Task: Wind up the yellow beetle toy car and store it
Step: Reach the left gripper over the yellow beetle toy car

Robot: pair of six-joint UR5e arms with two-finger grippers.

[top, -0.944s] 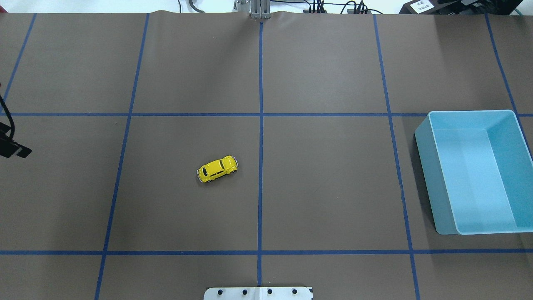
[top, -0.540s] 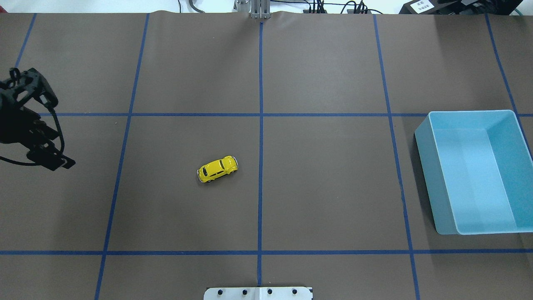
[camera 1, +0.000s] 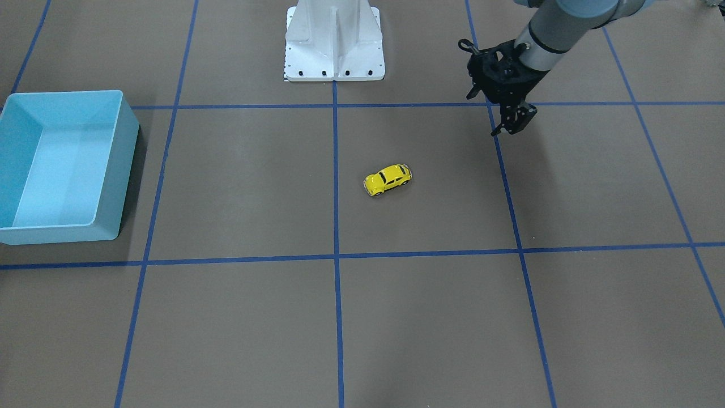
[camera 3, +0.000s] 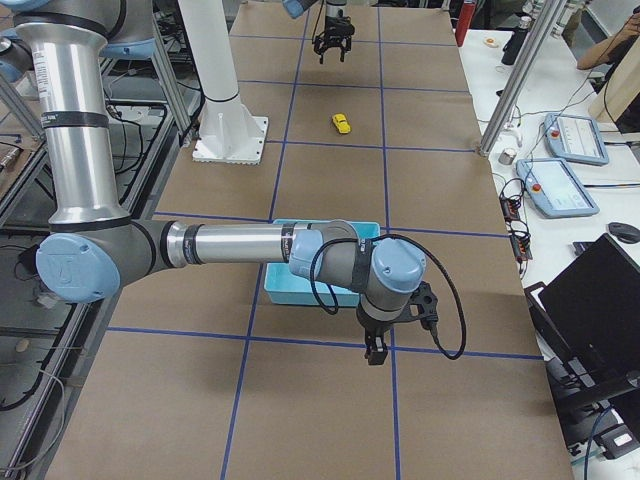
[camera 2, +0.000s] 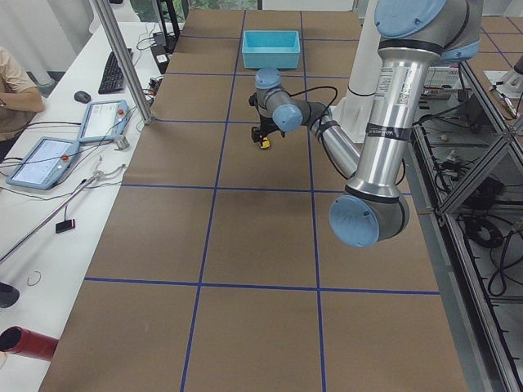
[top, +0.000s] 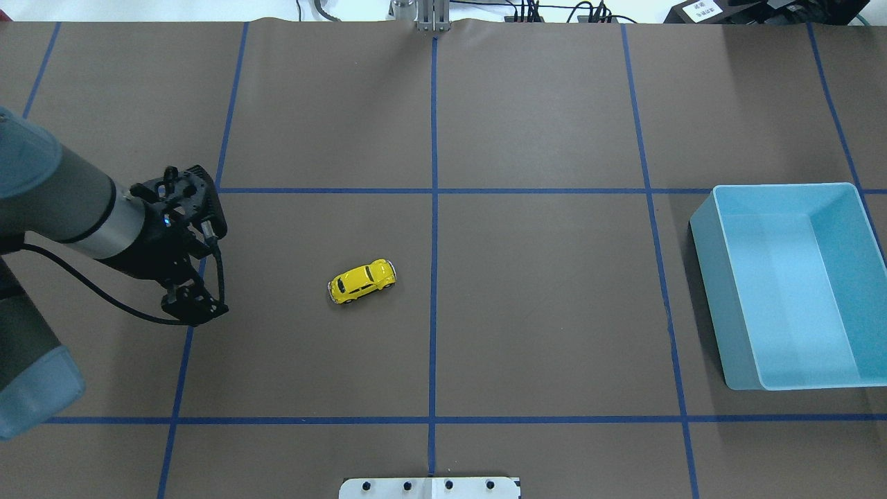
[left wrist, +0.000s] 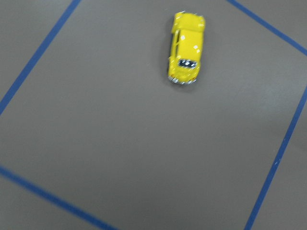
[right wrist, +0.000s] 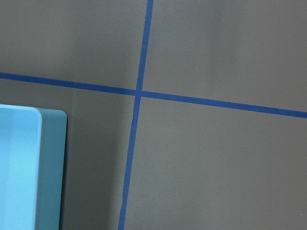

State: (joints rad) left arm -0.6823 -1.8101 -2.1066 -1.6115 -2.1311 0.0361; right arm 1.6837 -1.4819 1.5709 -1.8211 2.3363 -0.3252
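Observation:
The yellow beetle toy car [top: 362,280] stands on its wheels on the brown table, just left of the centre line; it also shows in the front view [camera 1: 387,179] and in the left wrist view [left wrist: 186,48]. My left gripper [top: 195,306] hovers above the table to the car's left, apart from it, pointing down, and looks open and empty [camera 1: 512,122]. My right gripper [camera 3: 378,348] shows only in the right side view, past the light blue bin [top: 705,277]; I cannot tell whether it is open. The bin is empty.
The bin's corner shows in the right wrist view [right wrist: 48,167]. The white robot base plate [camera 1: 334,39] sits at the table's robot edge. Blue tape lines grid the table. Operator desks with tablets [camera 2: 41,163] run along the far side.
My left arm has come in from the left edge and moved right toward the car. The car and the bin have not moved.

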